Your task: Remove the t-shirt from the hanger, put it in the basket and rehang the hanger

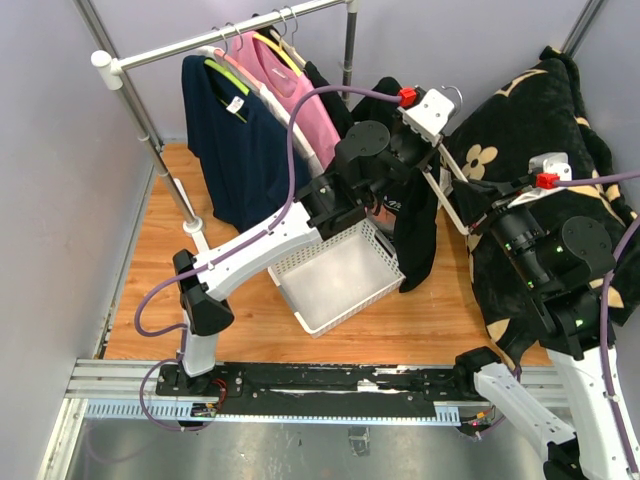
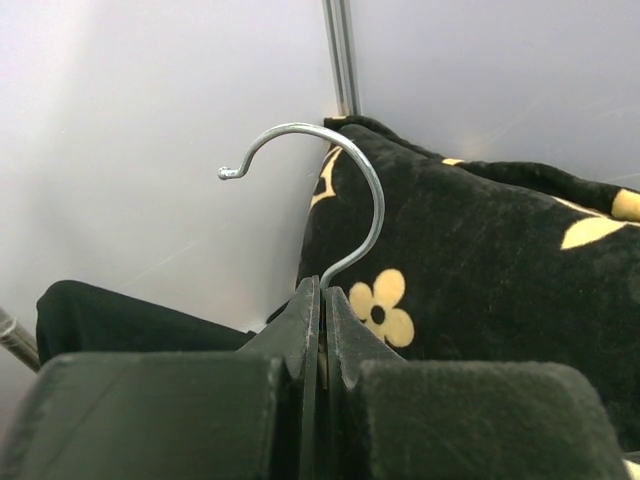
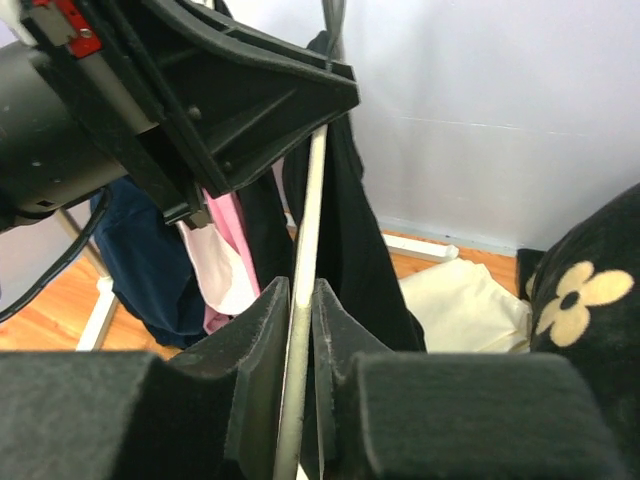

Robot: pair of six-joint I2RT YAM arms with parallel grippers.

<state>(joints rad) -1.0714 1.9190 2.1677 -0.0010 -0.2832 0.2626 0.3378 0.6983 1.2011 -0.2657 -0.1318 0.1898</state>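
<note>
T-shirt (image 1: 418, 225) hung on hanger (image 3: 311, 200) beside white basket (image 1: 292, 300); left hand (image 2: 322, 300) clamped its hook, right hand (image 3: 298, 300) pinched its arm.

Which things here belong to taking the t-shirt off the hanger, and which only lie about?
Job: black t-shirt, hanger, left gripper shut on its hook, right gripper on its arm.
Lying about: white basket, clothes rack, navy shirt, pink shirt, flowered blanket.
</note>
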